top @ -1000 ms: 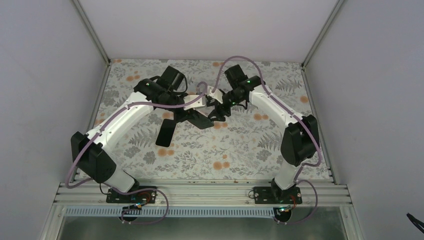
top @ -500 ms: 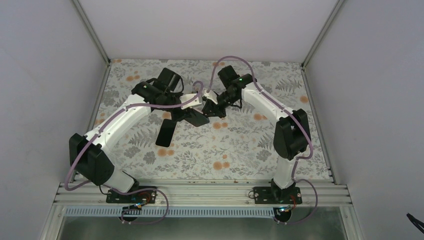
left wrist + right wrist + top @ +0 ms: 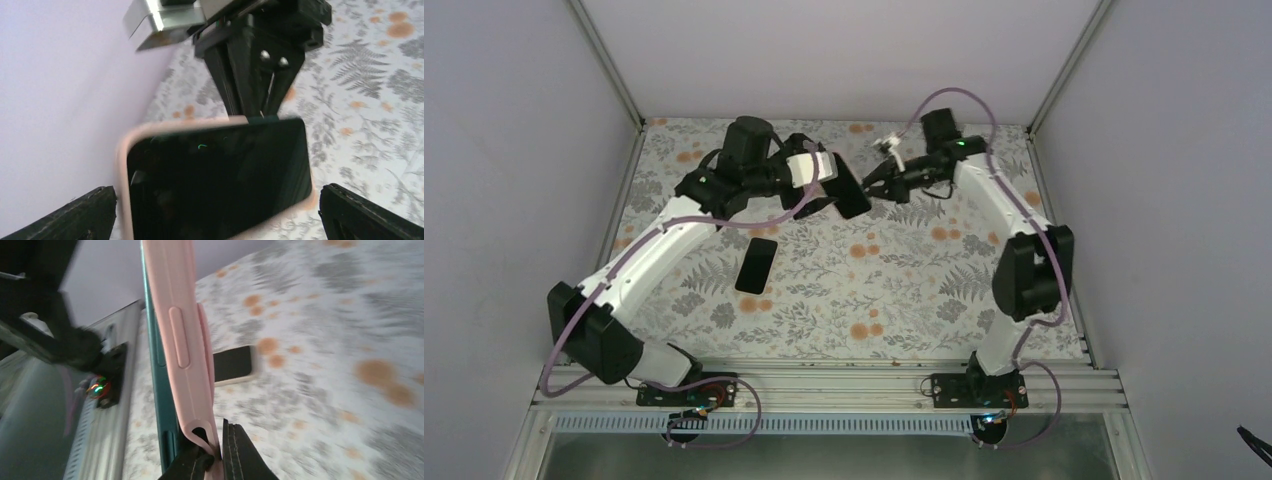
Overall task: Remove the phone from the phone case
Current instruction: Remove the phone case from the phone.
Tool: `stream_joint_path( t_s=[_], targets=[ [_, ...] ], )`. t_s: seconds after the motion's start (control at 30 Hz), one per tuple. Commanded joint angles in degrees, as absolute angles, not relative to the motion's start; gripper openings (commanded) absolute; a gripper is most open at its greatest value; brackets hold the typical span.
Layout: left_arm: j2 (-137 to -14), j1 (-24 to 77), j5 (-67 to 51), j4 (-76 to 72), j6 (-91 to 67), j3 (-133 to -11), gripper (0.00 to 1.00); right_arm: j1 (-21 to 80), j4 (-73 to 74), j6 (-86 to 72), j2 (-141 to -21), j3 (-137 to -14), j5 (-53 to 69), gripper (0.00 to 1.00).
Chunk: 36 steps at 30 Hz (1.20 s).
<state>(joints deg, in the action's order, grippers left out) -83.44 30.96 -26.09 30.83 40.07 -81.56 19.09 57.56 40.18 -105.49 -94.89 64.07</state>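
Observation:
A phone (image 3: 215, 175) with a dark screen sits in a pink phone case (image 3: 122, 150), held up in the air over the back of the table. My right gripper (image 3: 220, 455) is shut on the end wall of the case (image 3: 180, 330). The phone's teal edge (image 3: 162, 400) stands slightly off the case there. My left gripper (image 3: 216, 202) is open, its fingers (image 3: 75, 217) wide on either side of the cased phone and apart from it. From above, the phone (image 3: 852, 197) hangs between the left gripper (image 3: 829, 185) and the right gripper (image 3: 871, 186).
Another dark phone (image 3: 756, 265) lies flat on the floral tabletop (image 3: 904, 290) below the left arm, also visible as a dark phone (image 3: 232, 365) beyond the case. Grey walls close in the table on three sides, and a metal rail (image 3: 824, 385) runs along the near edge.
The right gripper shut on the case's end. The left gripper let go and opened wide. Both wrists rose and moved toward the back wall with the cased phone.

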Motion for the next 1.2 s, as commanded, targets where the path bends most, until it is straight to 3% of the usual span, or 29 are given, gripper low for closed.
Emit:
stream_joint_path(
  t_s=[0.0, 0.13, 0.27, 0.37, 0.73, 1.17],
  targets=[
    [-78.06, 32.00, -21.81, 16.33, 39.76, -75.85, 1.00, 12.31, 25.61, 8.94, -95.87, -87.63, 56.80, 0.03],
    [-78.15, 37.27, -14.34, 6.57, 39.70, -73.59, 1.00, 12.28, 16.30, -2.78, -91.78, -87.82, 42.29, 0.03],
    [-81.62, 41.15, -6.89, -2.13, 38.95, -72.57, 1.00, 14.67, 16.15, -6.11, -92.27, -91.07, 25.60, 0.03],
    [-85.26, 43.23, -1.11, -10.02, 37.99, -71.86, 1.00, 14.86, 15.63, -8.57, -93.13, -91.32, 20.43, 0.03],
    [-98.38, 43.98, 9.88, -25.06, 34.60, -76.43, 1.00, 15.18, 16.40, -10.40, -93.11, -92.70, 20.97, 0.03],
    [-106.69, 44.65, 14.21, -25.75, 33.79, -84.46, 1.00, 15.33, 15.82, -10.45, -93.35, -92.37, 22.44, 0.03]
  ],
)
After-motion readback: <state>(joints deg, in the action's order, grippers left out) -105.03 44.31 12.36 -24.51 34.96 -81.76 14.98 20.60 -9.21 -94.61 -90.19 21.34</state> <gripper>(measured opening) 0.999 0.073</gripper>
